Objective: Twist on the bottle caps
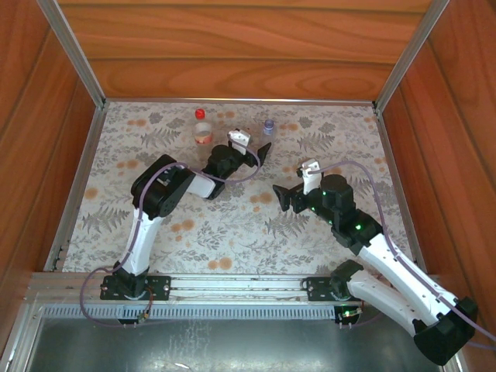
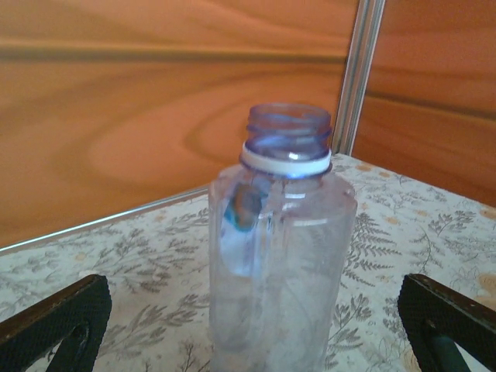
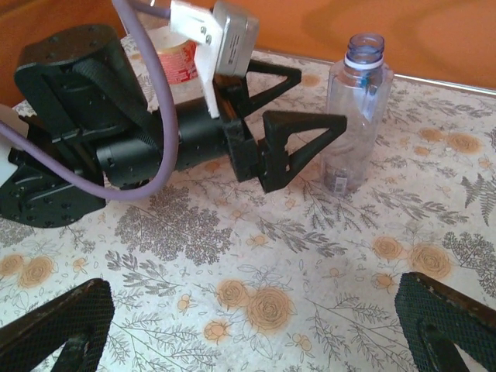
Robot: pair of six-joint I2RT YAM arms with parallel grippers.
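A plain bluish bottle (image 1: 268,126) stands upright at the back of the cloth, its neck open with a white ring below the thread (image 2: 285,256) (image 3: 355,116). My left gripper (image 1: 252,147) (image 2: 252,310) is open and low, and the bottle stands just ahead of its fingertips (image 3: 325,128), centred between the jaws. Left of it stands the labelled bottle (image 1: 201,132) with a red cap (image 1: 200,114) on top; its red label (image 3: 174,63) peeks out behind the left arm. My right gripper (image 1: 281,197) (image 3: 252,310) hangs open over bare cloth, with nothing between its fingers.
A floral patterned cloth (image 1: 232,232) covers the table, boxed in by wooden walls (image 1: 232,46) and metal rails. The left arm (image 3: 116,132) lies across the middle, its purple cable (image 3: 147,93) looping over it.
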